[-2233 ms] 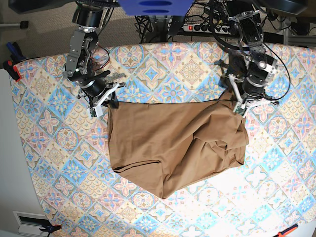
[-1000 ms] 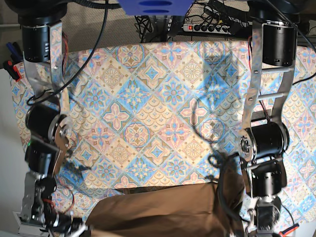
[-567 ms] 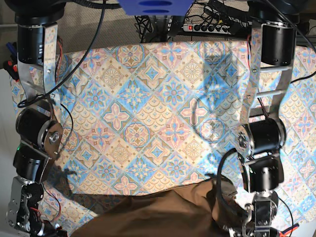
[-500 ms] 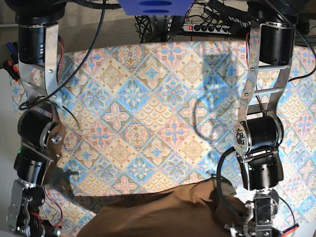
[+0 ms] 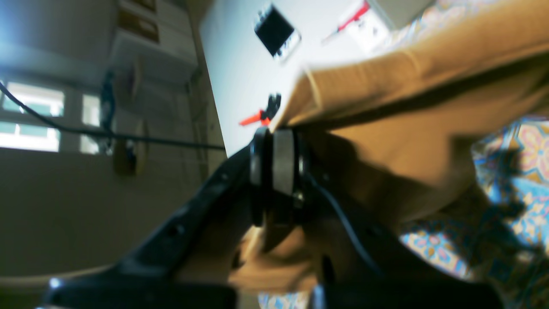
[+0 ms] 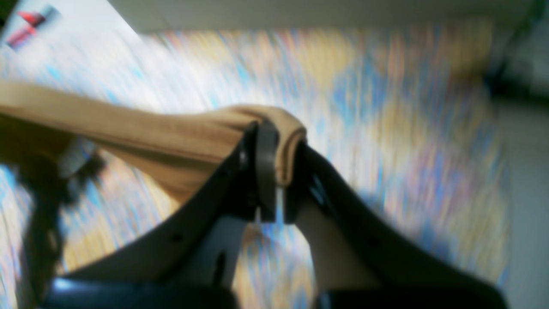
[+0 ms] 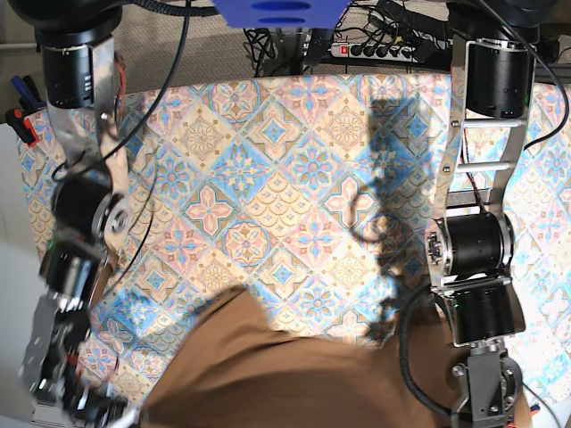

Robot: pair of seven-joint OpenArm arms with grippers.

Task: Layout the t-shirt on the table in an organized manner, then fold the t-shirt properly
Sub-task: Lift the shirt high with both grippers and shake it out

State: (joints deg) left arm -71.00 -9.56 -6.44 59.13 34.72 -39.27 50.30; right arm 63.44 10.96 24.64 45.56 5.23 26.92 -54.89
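1. Left wrist view: the left gripper (image 5: 279, 167) is closed on an edge of the t-shirt (image 5: 386, 154), its fingertips pinching the tan-brown fabric between them. From the grip, a band of fabric runs to the upper right, with a pale seam line across it near the gripper. More of the shirt hangs below and behind the fingers, partly in dark shadow. Past the shirt lies the patterned cloth (image 5: 532, 189) of the counter. A small dark-screened device (image 5: 276, 32) and a red-and-black tool (image 5: 263, 113) rest on a white surface beyond.

2. Right wrist view: the right gripper (image 6: 279, 171) is closed on another part of the shirt, which bends over between the fingertips. From there the fabric stretches to the left edge of the view, with a loose fold drooping under it. The patterned cloth behind is blurred.

3. Base view: both arms reach down toward the bottom of the frame, one at each side, with the shirt spread between them in front of the counter's (image 7: 285, 196) tile-patterned cloth. Its upper outline is uneven and blurred, raised at a rounded hump toward the right arm. The lower part runs out of frame, and the fingertips cannot be made out clearly here.
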